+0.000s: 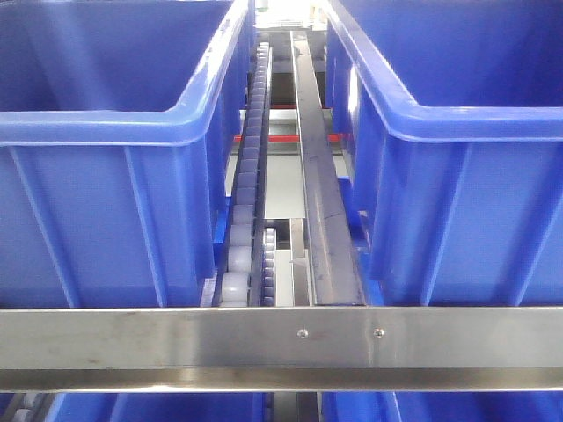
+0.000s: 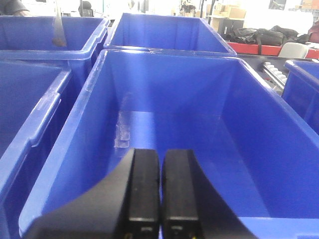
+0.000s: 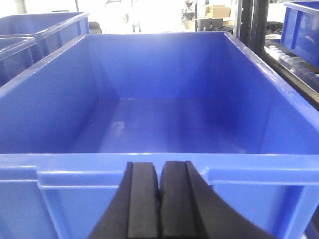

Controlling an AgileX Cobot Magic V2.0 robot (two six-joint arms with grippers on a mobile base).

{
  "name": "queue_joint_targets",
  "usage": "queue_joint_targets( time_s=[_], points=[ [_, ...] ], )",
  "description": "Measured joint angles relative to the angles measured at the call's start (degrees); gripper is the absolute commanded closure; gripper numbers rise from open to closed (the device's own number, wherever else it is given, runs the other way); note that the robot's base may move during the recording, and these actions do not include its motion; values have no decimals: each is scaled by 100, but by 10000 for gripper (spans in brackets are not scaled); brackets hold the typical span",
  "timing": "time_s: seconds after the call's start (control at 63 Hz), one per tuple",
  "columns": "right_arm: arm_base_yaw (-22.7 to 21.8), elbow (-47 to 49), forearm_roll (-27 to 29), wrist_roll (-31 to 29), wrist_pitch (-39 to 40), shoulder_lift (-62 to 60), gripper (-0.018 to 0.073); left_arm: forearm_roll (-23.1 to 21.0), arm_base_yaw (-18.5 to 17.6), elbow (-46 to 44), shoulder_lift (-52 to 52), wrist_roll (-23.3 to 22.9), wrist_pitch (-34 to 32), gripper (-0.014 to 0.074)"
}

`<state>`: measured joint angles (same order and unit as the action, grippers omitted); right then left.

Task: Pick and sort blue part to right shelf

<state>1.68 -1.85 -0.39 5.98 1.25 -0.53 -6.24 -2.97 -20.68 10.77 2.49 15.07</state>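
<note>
The blue part is out of view in every frame. The right shelf fills the front view: a steel front rail (image 1: 281, 338) with two rivets, a grey roller track (image 1: 246, 211) and two large blue crates (image 1: 97, 167) (image 1: 475, 176). My left gripper (image 2: 160, 154) is shut with nothing between its black fingers, hovering over the near rim of an empty blue crate (image 2: 164, 124). My right gripper (image 3: 160, 167) is also shut and empty, just in front of the near wall of another empty blue crate (image 3: 164, 124).
More blue crates (image 2: 30, 55) stand to the left and behind in the left wrist view. A roller track (image 3: 294, 64) and dark upright posts (image 3: 251, 25) run along the right in the right wrist view. Boxes and bags (image 2: 259, 35) lie far behind.
</note>
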Motion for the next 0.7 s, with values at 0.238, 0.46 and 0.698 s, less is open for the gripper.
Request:
queue_joint_targets(
  time_s=[0.238, 0.46, 0.698],
  points=[
    [0, 0, 0, 0, 0, 0, 513, 0, 0, 87, 0, 0, -84, 473],
    [0, 0, 0, -3, 0, 0, 513, 202, 49, 1027, -382, 0, -1320, 473],
    [0, 0, 0, -3, 12, 0, 513, 210, 49, 2086, -1086, 0, -1790, 473]
  ],
)
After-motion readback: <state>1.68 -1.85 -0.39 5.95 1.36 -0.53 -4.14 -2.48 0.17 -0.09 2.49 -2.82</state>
